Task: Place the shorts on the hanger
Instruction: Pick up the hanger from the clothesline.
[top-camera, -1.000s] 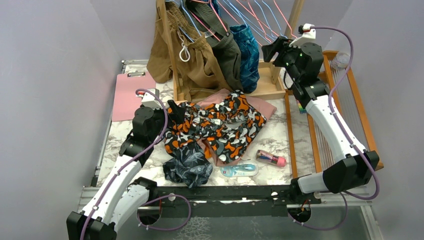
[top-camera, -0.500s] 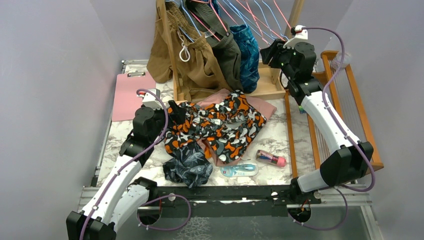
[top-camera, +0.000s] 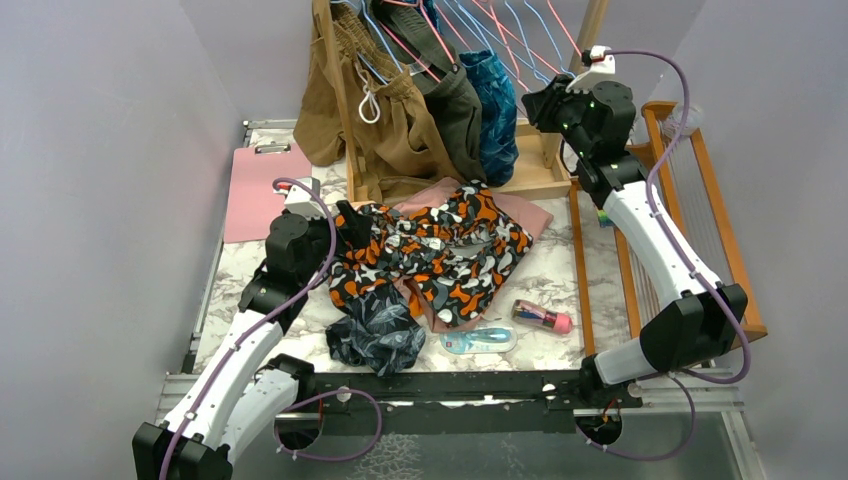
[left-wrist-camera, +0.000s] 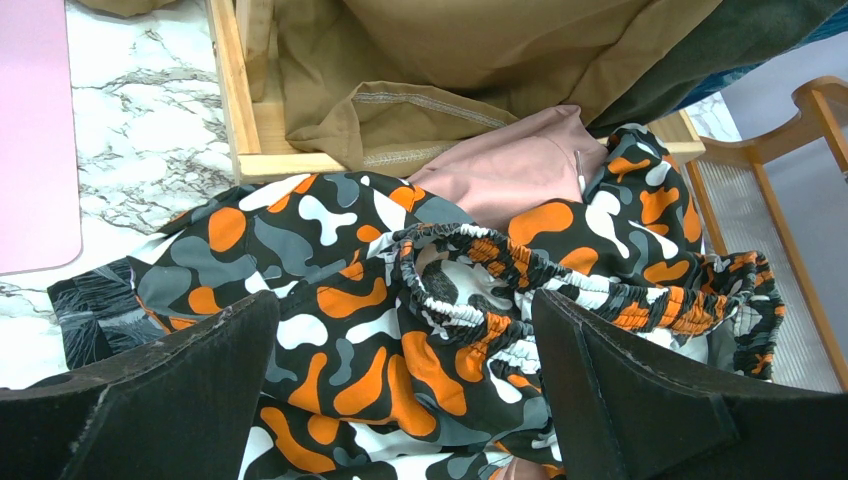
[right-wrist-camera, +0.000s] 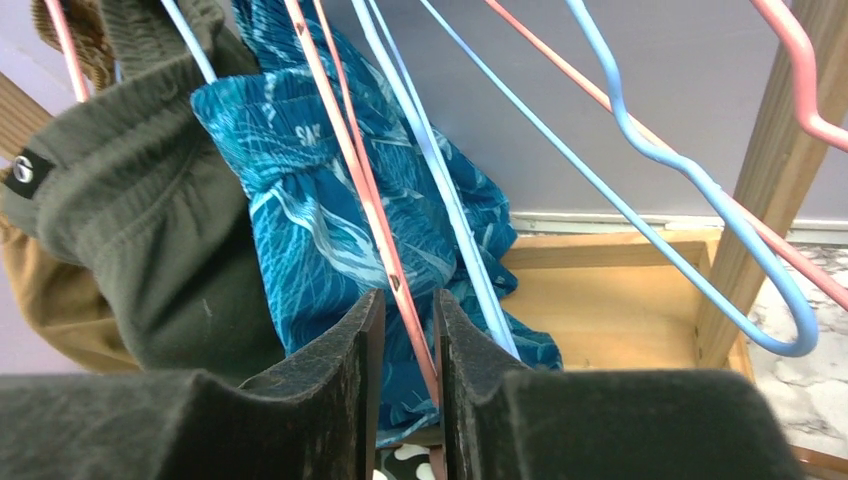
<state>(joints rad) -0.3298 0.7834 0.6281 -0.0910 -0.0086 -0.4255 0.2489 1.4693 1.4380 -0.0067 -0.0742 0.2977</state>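
I am working the step of taking the hanger (right-wrist-camera: 395, 275) off the rack (top-camera: 535, 180) at the far edge of the table (top-camera: 555, 275). My right pincer (right-wrist-camera: 410, 380) is standing narrow around one thin pink wire, with a sliver of gap showing on either side, so I cannot tell whether the pads are biting yet. To do this well, I am making sure that only the pink wire is sitting between the fingers. A light-blue hanger (right-wrist-camera: 440, 200) is running just beside it and could get pinched along. The teal shorts (right-wrist-camera: 300, 200) are hanging right behind and could snag. Once the grip is firm, I judge the hook will need lifting up and clear before I am pulling anything toward me.

The shorts (top-camera: 440, 250) are lying crumpled in the middle of the table, partly over the dusty-pink shorts (top-camera: 520, 210), with the navy leaf-print shorts (top-camera: 375, 335) bunched toward the near edge. My left pincer (left-wrist-camera: 405, 310) is hovering wide open over their left side, elastic waistband ahead of it.

The table is white marble-patterned, a pink mat (top-camera: 255, 190) is lying by its left edge, and plain lilac-grey walls are closing in on both sides.
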